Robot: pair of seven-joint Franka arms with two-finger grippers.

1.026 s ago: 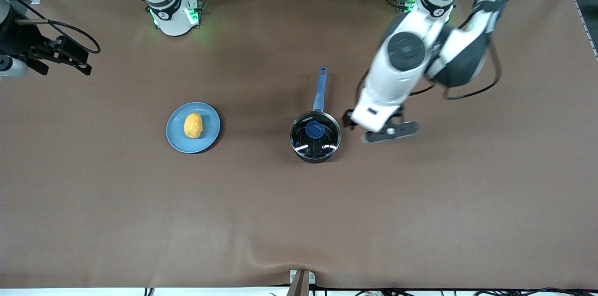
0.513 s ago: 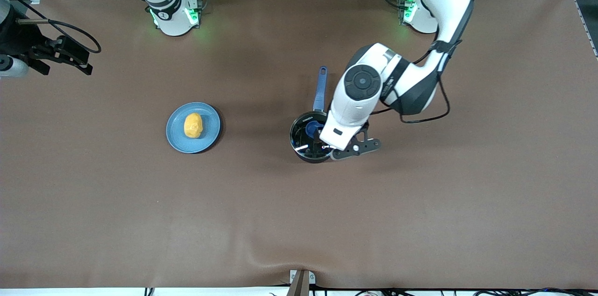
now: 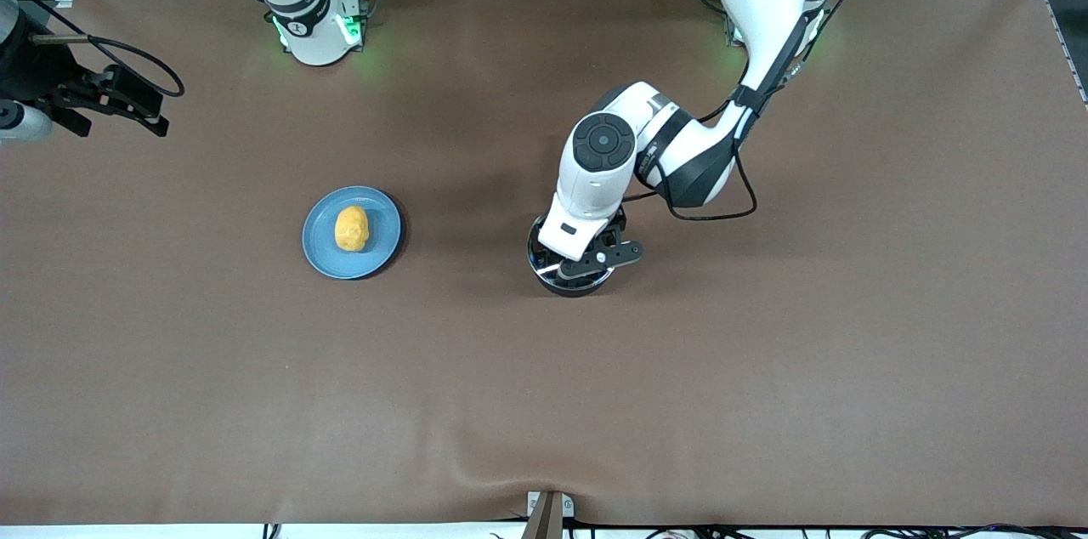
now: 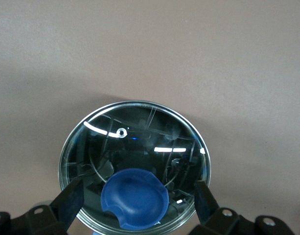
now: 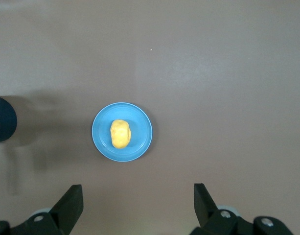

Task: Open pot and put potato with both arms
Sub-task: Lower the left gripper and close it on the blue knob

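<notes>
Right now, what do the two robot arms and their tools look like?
Both arms are glossy white jointed shells with black joint bands and round black caps; the left arm carries a looping black cable. Green lights glow at both bases. The left tool and the right tool each have two black wedge-shaped fingers on black bodies with small silver screws.

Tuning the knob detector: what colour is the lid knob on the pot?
Blue. The knob shows best in the left wrist view, on the clear glass lid.
</notes>
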